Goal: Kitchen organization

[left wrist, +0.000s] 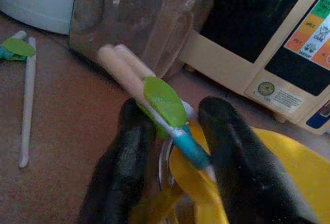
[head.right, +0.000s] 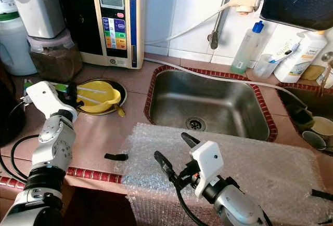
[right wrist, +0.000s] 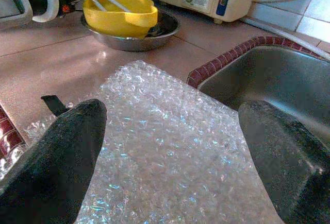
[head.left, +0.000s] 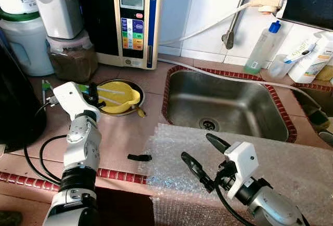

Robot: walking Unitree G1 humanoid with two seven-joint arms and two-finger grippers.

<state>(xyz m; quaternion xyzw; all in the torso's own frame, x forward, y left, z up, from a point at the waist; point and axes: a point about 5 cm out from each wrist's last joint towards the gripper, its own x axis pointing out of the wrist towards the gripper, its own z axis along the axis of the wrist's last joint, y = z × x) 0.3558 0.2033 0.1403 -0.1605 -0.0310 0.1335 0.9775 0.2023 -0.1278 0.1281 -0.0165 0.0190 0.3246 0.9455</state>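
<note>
Chopsticks point(left wrist: 129, 72) light, thin, slippery; my left gripper point(left wrist: 178, 147) pinches them mid-length over bowl point(head.left: 118, 97). Right gripper point(head.left: 204, 156) spread above bubble wrap point(right wrist: 165, 147).

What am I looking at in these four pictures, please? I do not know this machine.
It is a humanoid robot at a kitchen counter. Two pictures come from cameras in its head, two from its wrists. Its left gripper grips pale chopsticks with a green clip above a yellow bowl. Its right gripper, jaws open and empty, hovers over bubble wrap beside the steel sink. A small black piece lies on the counter.
</note>
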